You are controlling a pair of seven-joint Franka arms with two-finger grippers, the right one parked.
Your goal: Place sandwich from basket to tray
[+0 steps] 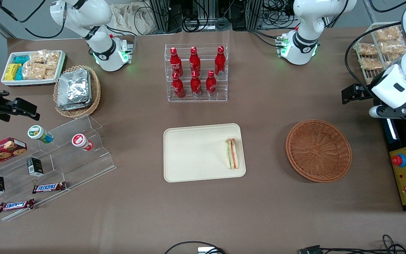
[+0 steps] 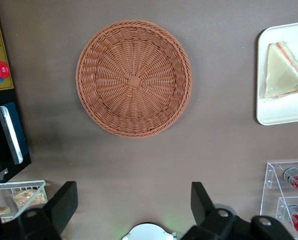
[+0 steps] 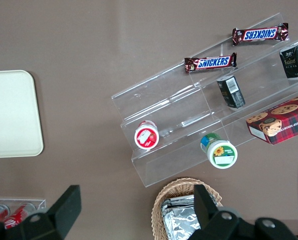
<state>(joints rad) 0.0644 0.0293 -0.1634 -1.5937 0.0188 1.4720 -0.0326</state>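
Note:
The sandwich (image 1: pixel 232 153) (image 2: pixel 284 72) lies on the cream tray (image 1: pixel 196 155) (image 2: pixel 284 112), near the tray edge that faces the basket. The orange-brown wicker basket (image 1: pixel 318 150) (image 2: pixel 133 78) has nothing in it and sits beside the tray, toward the working arm's end of the table. My left gripper (image 1: pixel 352 93) (image 2: pixel 133 202) hangs high above the table, farther from the front camera than the basket. It is open, and bare table and part of a white robot arm show between its fingers (image 2: pixel 63 205).
A clear rack of red bottles (image 1: pixel 196 72) stands farther from the front camera than the tray. A wire rack of wrapped snacks (image 1: pixel 379 49) and a yellow control box (image 1: pixel 405 176) are at the working arm's end. An acrylic snack stand (image 1: pixel 65 155) and a foil-packet basket (image 1: pixel 77 91) are toward the parked arm's end.

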